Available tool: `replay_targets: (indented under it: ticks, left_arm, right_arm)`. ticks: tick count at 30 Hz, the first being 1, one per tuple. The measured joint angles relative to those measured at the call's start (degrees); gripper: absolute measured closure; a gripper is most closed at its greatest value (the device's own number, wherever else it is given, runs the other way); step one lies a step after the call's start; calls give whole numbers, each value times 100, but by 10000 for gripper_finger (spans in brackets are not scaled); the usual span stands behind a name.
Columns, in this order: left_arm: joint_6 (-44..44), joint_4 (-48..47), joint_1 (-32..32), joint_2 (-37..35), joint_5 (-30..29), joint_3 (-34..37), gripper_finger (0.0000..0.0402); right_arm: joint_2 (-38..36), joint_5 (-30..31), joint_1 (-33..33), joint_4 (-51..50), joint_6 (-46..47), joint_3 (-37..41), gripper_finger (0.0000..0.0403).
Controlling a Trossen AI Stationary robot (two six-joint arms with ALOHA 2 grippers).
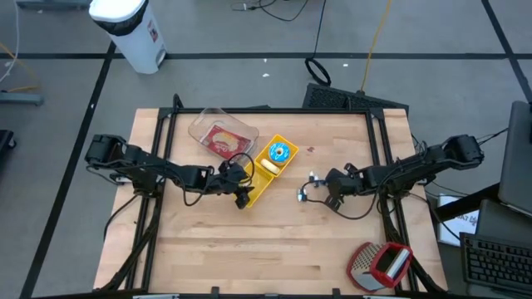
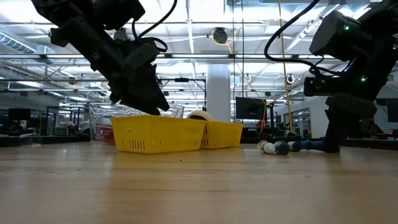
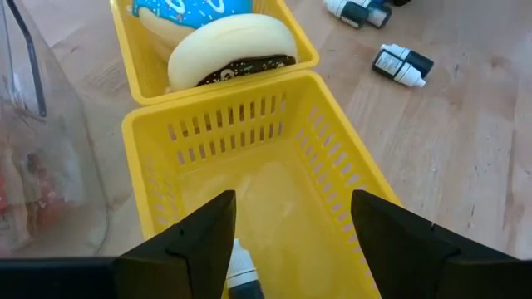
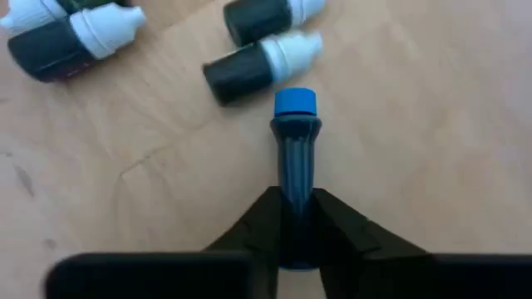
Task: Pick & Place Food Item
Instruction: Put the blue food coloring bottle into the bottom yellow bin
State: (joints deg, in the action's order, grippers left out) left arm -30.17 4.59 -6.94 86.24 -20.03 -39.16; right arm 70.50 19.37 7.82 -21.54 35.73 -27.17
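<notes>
A yellow two-part basket (image 1: 268, 170) stands mid-table. Its far part holds a blue-iced doughnut (image 3: 187, 10) and a cream-and-dark sandwich biscuit (image 3: 233, 50). My left gripper (image 3: 291, 199) hangs open over the near part, where a small white-capped bottle (image 3: 241, 270) lies by one finger. To the basket's right, my right gripper (image 4: 295, 195) is shut on a dark bottle with a blue cap (image 4: 295, 141). Four dark, white-capped bottles (image 4: 262, 62) lie on the wood just beyond it. My right gripper pinches the blue-capped bottle's dark body (image 4: 295, 187) between its two fingers, at the end away from the cap. The fingers slant down from the table's right side and lie along the bottle. Its blue cap (image 4: 295, 101) points away from the gripper, low over the wood.
A clear plastic tub with reddish food (image 1: 223, 137) stands behind the basket, on its left. A red and grey tool (image 1: 381, 264) lies at the near right corner. Loose bottles (image 3: 401, 65) lie between the basket and my right gripper. Bare wood spreads along the near edge.
</notes>
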Motion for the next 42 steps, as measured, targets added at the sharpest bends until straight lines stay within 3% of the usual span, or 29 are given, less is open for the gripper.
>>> replay_targets:
  ticks: [2, 7, 14, 18, 24, 28, 35, 42]
  left_arm:
    - [0, 24, 0, 0, 0, 0, 160]
    - [22, 447, 0, 0, -2, 0, 160]
    - [157, 1889, 21, 0, 34, -1, 160]
    - [53, 2517, 114, 0, 197, -2, 160]
    - [-512, 2859, 303, 0, 197, -4, 160]
    - [-597, 2890, 328, 0, 282, -7, 160]
    - [-726, 2983, 328, 21, 565, -146, 160]
    - [-585, 2945, 329, 692, 974, -733, 160]
  right_arm:
    - [5, 53, -60, 150, -249, 6, 379]
    - [14, 257, -116, 361, -717, -11, 379]
    - [11, 1314, -20, 445, -1866, -441, 372]
    - [9, 1824, 179, 1128, -3005, -677, 379]
    - [78, 1805, 412, 3091, -4597, -715, 371]
    - [286, 1801, 469, 3837, -5239, -718, 373]
    - [852, 1810, 463, 4118, -5637, -902, 372]
    - [1331, 1841, 463, 4101, -6007, -1397, 376]
